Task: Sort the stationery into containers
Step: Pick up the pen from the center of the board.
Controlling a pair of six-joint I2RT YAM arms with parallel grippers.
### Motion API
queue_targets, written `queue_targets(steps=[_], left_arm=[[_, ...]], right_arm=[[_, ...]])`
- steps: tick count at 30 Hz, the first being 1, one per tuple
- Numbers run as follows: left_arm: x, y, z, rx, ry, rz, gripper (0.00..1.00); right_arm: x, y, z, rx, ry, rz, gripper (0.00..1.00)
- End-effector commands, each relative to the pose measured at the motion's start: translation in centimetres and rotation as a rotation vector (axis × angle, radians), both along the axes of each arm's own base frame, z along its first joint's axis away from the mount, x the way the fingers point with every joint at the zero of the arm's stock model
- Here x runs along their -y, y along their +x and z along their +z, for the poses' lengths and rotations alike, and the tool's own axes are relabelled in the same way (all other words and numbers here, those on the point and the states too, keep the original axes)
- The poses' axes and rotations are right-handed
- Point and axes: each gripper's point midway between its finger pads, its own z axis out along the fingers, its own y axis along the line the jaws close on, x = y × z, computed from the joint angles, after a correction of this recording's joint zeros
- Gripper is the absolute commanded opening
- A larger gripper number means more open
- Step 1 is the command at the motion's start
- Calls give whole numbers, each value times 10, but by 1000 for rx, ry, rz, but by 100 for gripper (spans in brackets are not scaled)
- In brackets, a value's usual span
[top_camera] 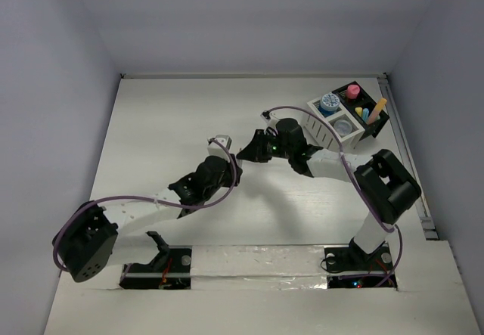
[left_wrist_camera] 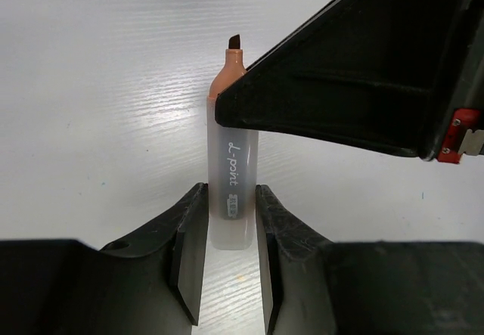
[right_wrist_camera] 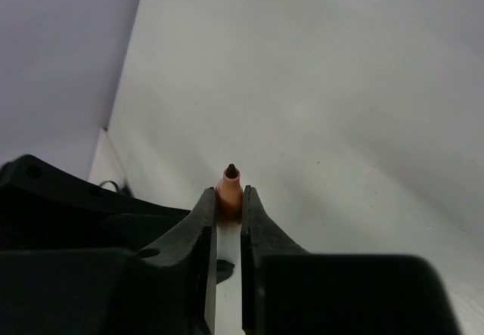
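Observation:
A marker (left_wrist_camera: 233, 161) with a cloudy white body, orange neck and dark tip is held by both grippers above the table. My left gripper (left_wrist_camera: 230, 203) is shut on its rear end. My right gripper (right_wrist_camera: 229, 197) is shut on the orange neck (right_wrist_camera: 230, 191), and its black finger (left_wrist_camera: 355, 70) crosses the left wrist view. In the top view the left gripper (top_camera: 233, 162) and right gripper (top_camera: 248, 152) meet at mid-table. The organizer (top_camera: 315, 116) stands at the back right, its white half holding a blue jar (top_camera: 329, 103) and a grey jar (top_camera: 344, 125).
The organizer's black half (top_camera: 384, 125) holds a pink jar (top_camera: 353, 91), an orange pen (top_camera: 377, 109) and small yellow and blue pieces. The right arm's elbow (top_camera: 387, 185) rises near the right table edge. White walls close the back and sides.

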Motion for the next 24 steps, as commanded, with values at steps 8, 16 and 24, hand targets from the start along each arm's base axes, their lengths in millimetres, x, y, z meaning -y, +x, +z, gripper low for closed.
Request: queue_targets(steps=[8, 16, 24], left_arm=[[9, 0, 42, 71, -104, -23, 38], [3, -5, 72, 96, -284, -88, 50], [6, -14, 82, 83, -385, -195, 50]], right_arm=[[-9, 10, 44, 103, 114, 69, 0], [-7, -4, 88, 195, 245, 243, 0], [-5, -25, 114, 238, 317, 328, 0]])
